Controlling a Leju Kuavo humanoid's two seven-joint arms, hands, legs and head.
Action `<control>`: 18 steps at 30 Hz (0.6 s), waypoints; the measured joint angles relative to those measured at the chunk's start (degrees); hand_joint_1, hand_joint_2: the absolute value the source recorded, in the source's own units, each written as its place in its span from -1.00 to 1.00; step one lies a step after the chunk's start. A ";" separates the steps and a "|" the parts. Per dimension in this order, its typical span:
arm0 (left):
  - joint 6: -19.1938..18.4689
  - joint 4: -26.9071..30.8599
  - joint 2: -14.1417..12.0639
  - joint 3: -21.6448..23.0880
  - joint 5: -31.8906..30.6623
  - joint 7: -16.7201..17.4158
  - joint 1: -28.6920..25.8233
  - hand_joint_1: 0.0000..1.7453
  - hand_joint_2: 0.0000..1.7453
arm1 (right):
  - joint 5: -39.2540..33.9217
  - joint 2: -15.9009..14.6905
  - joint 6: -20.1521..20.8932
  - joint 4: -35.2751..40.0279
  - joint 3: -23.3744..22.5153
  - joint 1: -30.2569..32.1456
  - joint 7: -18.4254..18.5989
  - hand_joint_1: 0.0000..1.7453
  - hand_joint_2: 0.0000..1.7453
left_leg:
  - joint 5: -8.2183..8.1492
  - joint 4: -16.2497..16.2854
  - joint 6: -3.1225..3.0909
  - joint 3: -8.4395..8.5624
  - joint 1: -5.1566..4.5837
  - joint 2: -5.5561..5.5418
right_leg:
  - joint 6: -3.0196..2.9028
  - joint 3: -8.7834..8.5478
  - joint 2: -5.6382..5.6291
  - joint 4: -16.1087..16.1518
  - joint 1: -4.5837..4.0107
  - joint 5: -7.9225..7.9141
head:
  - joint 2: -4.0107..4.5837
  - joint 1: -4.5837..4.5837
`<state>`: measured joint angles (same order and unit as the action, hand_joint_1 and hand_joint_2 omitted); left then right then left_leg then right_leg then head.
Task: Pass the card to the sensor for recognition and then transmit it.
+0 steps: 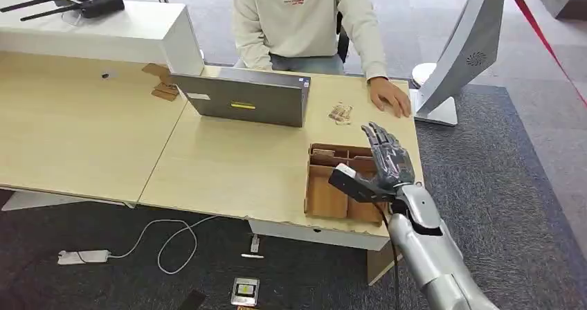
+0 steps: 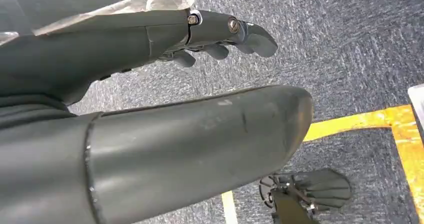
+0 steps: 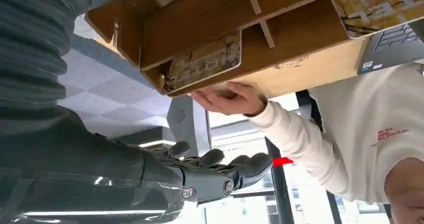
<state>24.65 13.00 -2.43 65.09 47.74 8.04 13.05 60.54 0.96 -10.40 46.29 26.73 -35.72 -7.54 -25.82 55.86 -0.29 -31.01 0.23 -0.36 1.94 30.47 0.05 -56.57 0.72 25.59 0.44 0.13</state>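
A card with a yellow-brown pattern (image 1: 340,113) lies on the wooden table between the laptop and a person's hand (image 1: 389,95). In the right wrist view it appears as a thin sliver just beyond the tray's edge, and a second patterned card (image 3: 202,61) lies in an end compartment of the wooden tray (image 3: 200,14). My right hand (image 1: 387,158) is raised above the tray (image 1: 325,192), fingers straight and apart, holding nothing; that hand (image 3: 200,174) is empty here too. My left hand (image 2: 200,34) hangs over grey carpet with nothing in it.
A grey laptop (image 1: 242,99) stands open toward the seated person (image 1: 304,19). A white stand (image 1: 457,61) rises just past the table's right end. A power strip with cable (image 1: 83,256) and a small device (image 1: 244,290) lie on the floor.
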 joint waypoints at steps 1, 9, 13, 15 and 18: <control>0.00 0.00 0.00 0.00 0.04 0.00 0.00 -1.00 -1.00 | -0.02 0.00 0.00 -0.26 0.02 0.00 0.02 -1.00 1.00 | 0.00 0.00 0.00 0.00 0.00 0.00 | 0.00 0.00 0.00 0.00 0.00 0.00 | 0.00 0.02; 0.00 0.00 0.00 0.00 0.26 0.15 -0.02 -1.00 -1.00 | -0.04 -0.13 0.00 -1.66 0.00 0.00 0.00 -1.00 1.00 | 0.00 0.00 0.00 0.00 0.00 0.00 | 0.00 0.01 0.00 0.00 0.00 0.00 | 0.00 0.00; 0.00 0.00 0.00 0.00 0.26 0.15 -0.02 -1.00 -1.00 | -0.04 -0.20 -0.15 -2.10 0.02 -0.01 0.00 -1.00 1.00 | 0.00 0.00 0.00 -0.01 0.00 0.00 | 0.00 0.01 0.00 0.00 0.00 0.00 | 0.00 0.00; 0.02 0.00 0.00 0.00 0.28 0.15 -0.02 -1.00 -1.00 | -0.04 -0.26 -0.37 -2.38 0.02 -0.01 0.00 -1.00 1.00 | 0.00 0.00 0.00 -0.01 0.00 0.00 | 0.00 0.01 0.00 0.00 0.00 0.00 | 0.00 0.00; 0.02 0.00 0.00 0.00 0.35 0.33 -0.02 -1.00 -1.00 | -0.09 -0.37 -0.92 -2.73 0.00 -0.03 -0.35 -1.00 1.00 | 0.00 0.00 0.00 0.00 0.00 0.01 | 0.00 0.01 0.00 0.00 0.00 0.00 | 0.00 0.00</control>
<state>24.68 13.00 -2.43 65.09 48.09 8.37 13.03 60.46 0.59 -11.32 43.56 26.73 -35.75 -7.89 -25.83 55.86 -0.29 -31.01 0.23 -0.36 1.94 30.48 0.05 -56.57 0.72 25.59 0.44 0.13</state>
